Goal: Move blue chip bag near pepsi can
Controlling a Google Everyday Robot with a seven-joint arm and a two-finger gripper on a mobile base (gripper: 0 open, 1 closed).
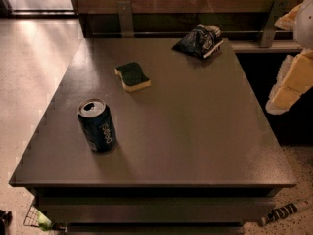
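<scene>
The blue chip bag (199, 41), dark navy and crumpled, lies at the far right corner of the table (186, 136). The pepsi can (97, 125) stands upright near the front left, its lettering running sideways along its side. The bag and the can are far apart, at opposite corners of the table. My gripper (289, 84) shows as cream-coloured parts at the right edge of the view, beyond the table's right side and clear of both objects. It holds nothing that I can see.
A green-and-yellow sponge (132, 76) lies between the can and the bag, left of centre. A wooden wall with two metal brackets (125, 17) runs behind the table. A striped object (284, 212) lies on the floor at the front right.
</scene>
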